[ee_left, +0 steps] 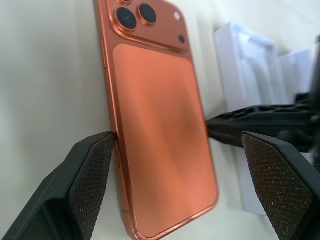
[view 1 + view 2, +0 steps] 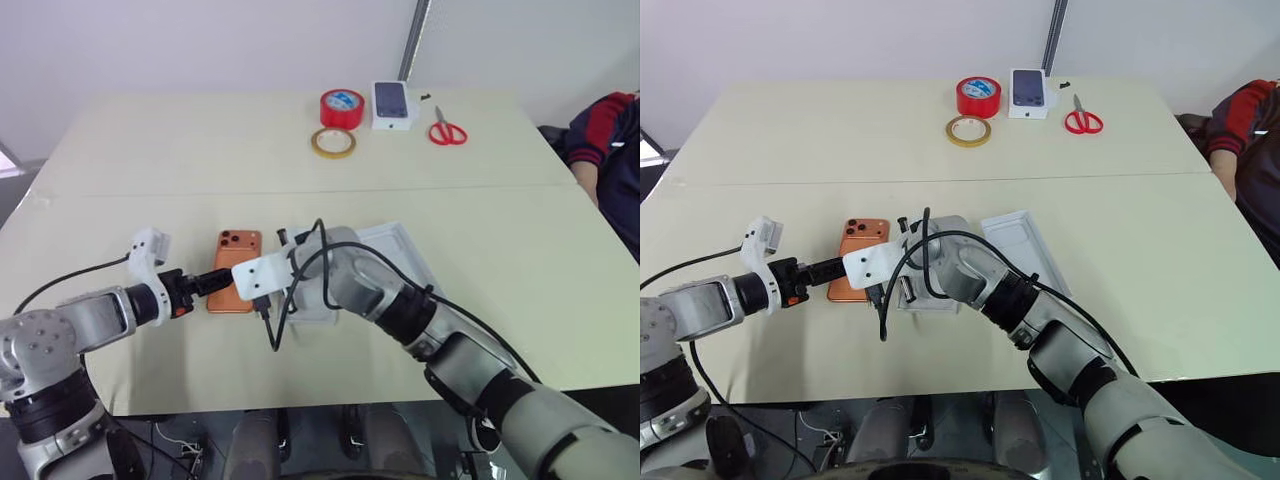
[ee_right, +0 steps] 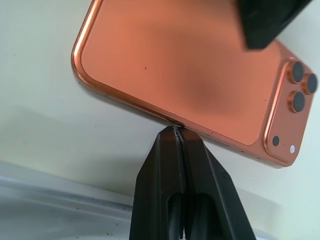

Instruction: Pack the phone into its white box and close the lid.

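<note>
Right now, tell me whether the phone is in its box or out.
Out. The phone lies camera side up on the table, beside the white box, between the left gripper's open fingers.

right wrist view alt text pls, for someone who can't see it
An orange phone lies back-up on a pale table, its three camera lenses showing. The right hand, its two black fingers shut together, has its tips at the phone's long edge.

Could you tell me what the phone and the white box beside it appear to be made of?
The phone looks like metal with a satin orange back, perhaps frosted glass: soft sheen, brighter polished edge. The white box looks like matte cardboard, though moulded plastic is possible: flat white, thin raised walls.
</note>
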